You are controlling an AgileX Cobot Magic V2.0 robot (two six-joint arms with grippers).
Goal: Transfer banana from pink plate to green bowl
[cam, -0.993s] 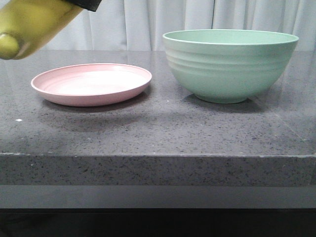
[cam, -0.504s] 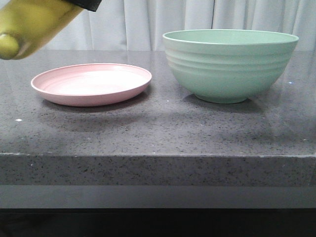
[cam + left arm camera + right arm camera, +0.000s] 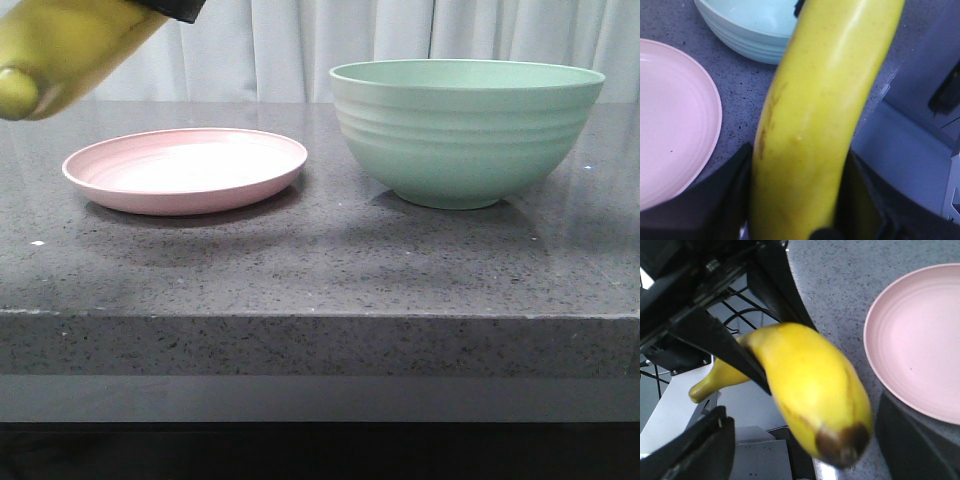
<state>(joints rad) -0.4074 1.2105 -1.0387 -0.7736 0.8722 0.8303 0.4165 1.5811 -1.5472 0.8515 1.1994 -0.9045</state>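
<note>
we're holding banana (image 3: pixel 810 125) clamped between left gripper (image 3: pixel 795 200) fingers | plate (image 3: pixel 185 168) empty | right gripper open | handing over: keep left grip firm, let right gripper take hold before releasing

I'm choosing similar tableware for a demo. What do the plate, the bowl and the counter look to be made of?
Plate: probably matte pink plastic or fibre composite, with faint rings. Bowl: similar matte green material, ridged outside. Counter: polished grey speckled stone or quartz, showing soft reflections.
</note>
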